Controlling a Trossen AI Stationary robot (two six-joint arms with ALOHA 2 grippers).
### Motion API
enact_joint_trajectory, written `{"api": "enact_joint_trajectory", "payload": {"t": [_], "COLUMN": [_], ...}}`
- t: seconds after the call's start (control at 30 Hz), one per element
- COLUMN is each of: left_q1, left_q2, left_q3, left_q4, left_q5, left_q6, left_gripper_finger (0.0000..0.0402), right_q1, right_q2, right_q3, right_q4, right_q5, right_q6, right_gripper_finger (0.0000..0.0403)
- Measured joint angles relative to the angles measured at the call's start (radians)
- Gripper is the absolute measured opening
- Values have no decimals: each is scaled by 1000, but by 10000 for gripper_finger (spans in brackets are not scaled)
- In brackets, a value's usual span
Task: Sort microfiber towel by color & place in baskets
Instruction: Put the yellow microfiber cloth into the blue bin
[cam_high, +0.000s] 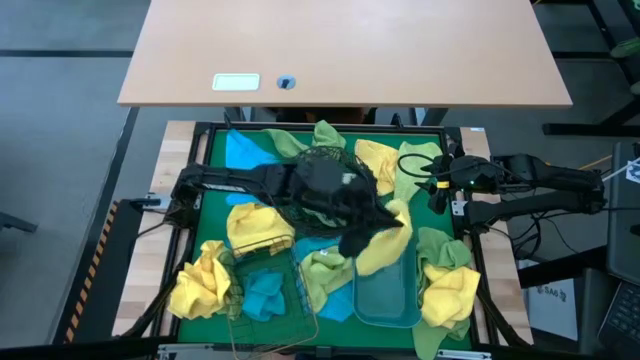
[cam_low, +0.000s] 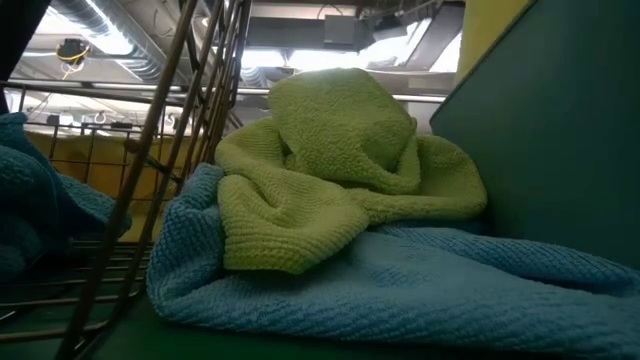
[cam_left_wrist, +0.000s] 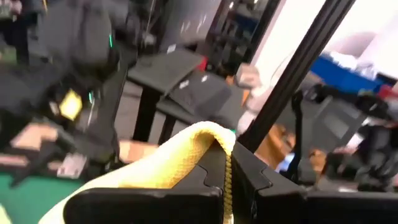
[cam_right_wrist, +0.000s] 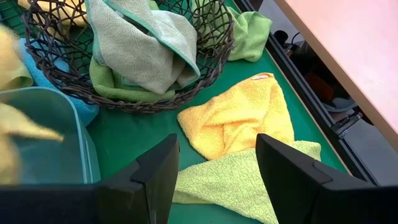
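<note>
At the centre of the high view, the left gripper (cam_high: 385, 228) was clamped on a bright yellow microfiber towel (cam_high: 383, 240), which hung over the upper end of the translucent bluish plastic tub (cam_high: 388, 292). The right gripper (cam_high: 428, 180), at the right of the frame, stood with its fingers apart and empty above yellow and light green cloths (cam_right_wrist: 245, 121) beside the round black wire-mesh bowl (cam_right_wrist: 211, 62). A sky blue towel (cam_high: 265, 295) lay in the rectangular copper-coloured wire basket (cam_high: 300, 322) at lower left.

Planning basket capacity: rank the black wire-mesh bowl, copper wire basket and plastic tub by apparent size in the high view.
1. Copper wire basket, apparently largest, though towels cover part of it.
2. Black wire-mesh bowl and plastic tub: these look alike in footprint, both partly covered, so I won't rank them.
</note>
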Motion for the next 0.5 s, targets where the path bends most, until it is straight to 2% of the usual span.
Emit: {"api": "enact_joint_trajectory", "payload": {"t": [0.2,0.5], "left_q1": [-20,-31], "left_q2": [26,150], "left_q3": [-112,-224], "left_q4": [-2,30], "left_q5": [-17,-10], "left_q6": [0,-2], "left_gripper_finger": [0,0], "right_q1": [0,0], "right_q2": [0,0], "right_q3": [0,0], "right_q4": [0,1], "right_q5": [-4,-16], "right_q6": [0,0], "right_gripper_finger": [214,214]}}
